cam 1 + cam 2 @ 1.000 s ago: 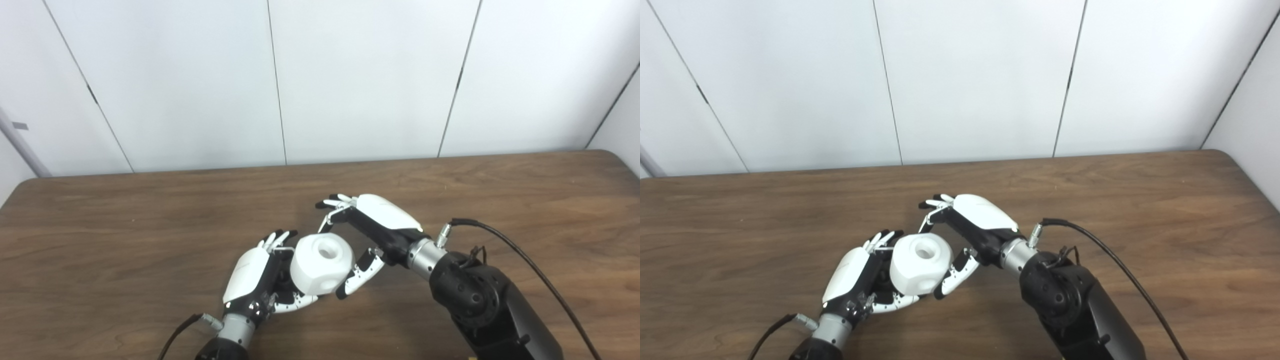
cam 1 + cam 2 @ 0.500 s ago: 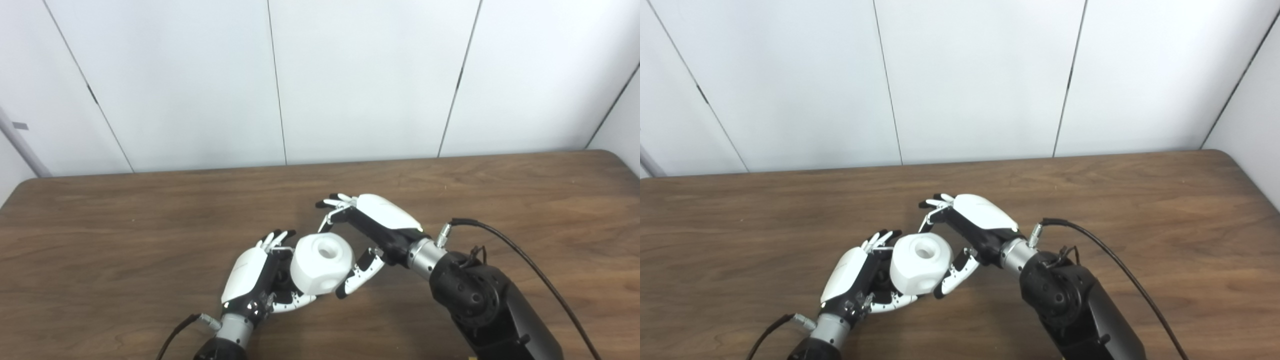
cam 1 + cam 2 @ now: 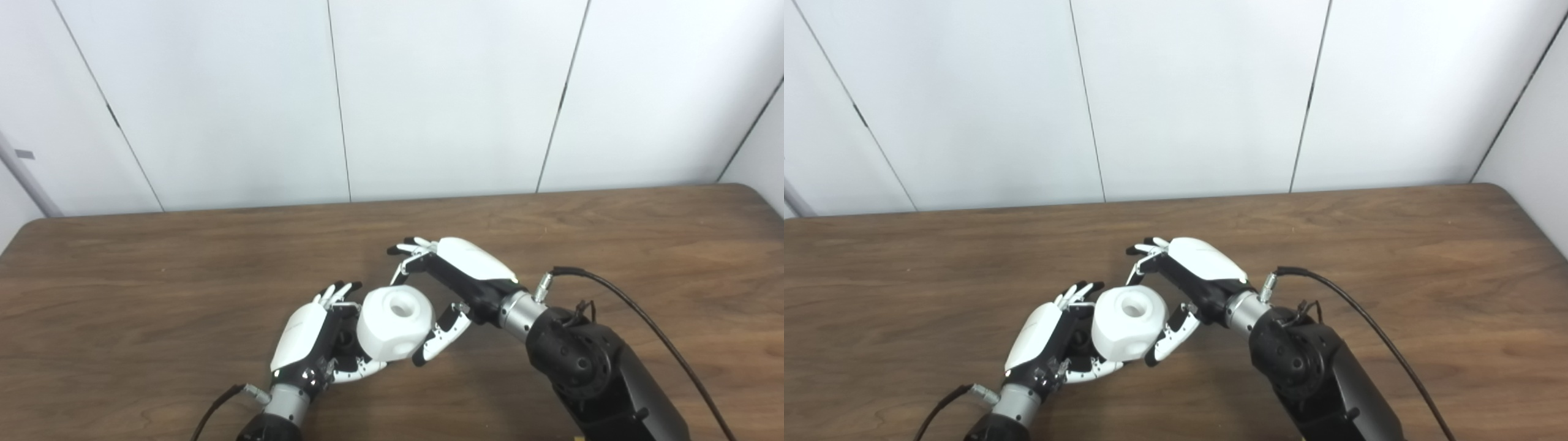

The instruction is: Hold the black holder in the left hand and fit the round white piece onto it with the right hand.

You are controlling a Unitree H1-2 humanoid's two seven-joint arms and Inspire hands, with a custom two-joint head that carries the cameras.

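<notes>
I have the round white piece (image 3: 395, 324) up off the table (image 3: 153, 288), a little below and left of the middle of the view, wedged between my two hands. My left hand (image 3: 318, 337) sits at its 9 o'clock, palm turned toward it, fingers curled around something dark that I take to be the black holder (image 3: 344, 338). My right hand (image 3: 456, 282) comes in from 3 o'clock with its fingers spread fairly wide: the upper fingers (image 3: 407, 254) arch past the piece at about 1 o'clock and do not clearly touch it, while the thumb (image 3: 438, 340) lies close against its lower right side at 4 o'clock.

By my reading the fitting is well along. The white piece already sits against the holder, its round bore facing up and away from me, so what remains is likely a last press home or simply letting go.

Much is hidden. The holder is almost wholly covered by the white piece and my left palm, so I cannot tell its shape or whether the two parts are fully seated. Nor can I tell whether my right hand bears any of the piece's weight or merely cages it.
</notes>
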